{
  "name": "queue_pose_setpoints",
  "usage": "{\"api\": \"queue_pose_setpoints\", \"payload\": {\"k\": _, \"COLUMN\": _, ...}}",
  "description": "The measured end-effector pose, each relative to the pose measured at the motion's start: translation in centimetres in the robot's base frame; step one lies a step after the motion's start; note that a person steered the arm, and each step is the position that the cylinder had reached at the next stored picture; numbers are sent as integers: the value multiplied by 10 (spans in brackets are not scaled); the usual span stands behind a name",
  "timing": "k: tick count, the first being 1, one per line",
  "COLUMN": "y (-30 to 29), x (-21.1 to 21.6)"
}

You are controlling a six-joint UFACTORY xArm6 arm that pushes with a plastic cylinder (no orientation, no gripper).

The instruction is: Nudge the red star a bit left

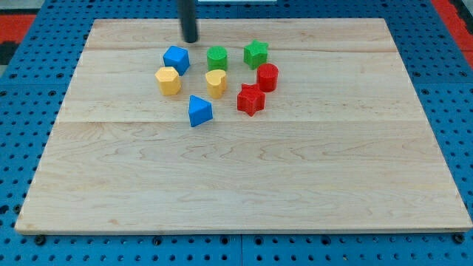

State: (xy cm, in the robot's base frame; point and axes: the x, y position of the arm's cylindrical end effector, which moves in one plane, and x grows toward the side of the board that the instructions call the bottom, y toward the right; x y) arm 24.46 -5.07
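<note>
The red star [250,99] lies on the wooden board [244,185], in the cluster of blocks at the upper middle. A red cylinder [267,77] sits just up and right of it, close by. A yellow heart [216,82] is to its left. My tip [191,40] is near the board's top edge, up and left of the cluster, just above the blue cube [177,59]. It is well apart from the red star and touches no block.
A green cylinder [217,58] and a green star [256,53] sit at the cluster's top. A yellow hexagonal block [168,80] lies at its left. A blue triangular block [199,111] lies at its bottom. Blue pegboard surrounds the board.
</note>
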Motion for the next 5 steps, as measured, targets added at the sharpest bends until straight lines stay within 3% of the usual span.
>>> {"api": "queue_pose_setpoints", "payload": {"k": 1, "y": 123, "x": 0}}
{"api": "queue_pose_setpoints", "payload": {"k": 2, "y": 211, "x": 59}}
{"api": "queue_pose_setpoints", "payload": {"k": 3, "y": 212, "x": 158}}
{"api": "queue_pose_setpoints", "payload": {"k": 4, "y": 131, "x": 213}}
{"api": "queue_pose_setpoints", "payload": {"k": 5, "y": 5, "x": 184}}
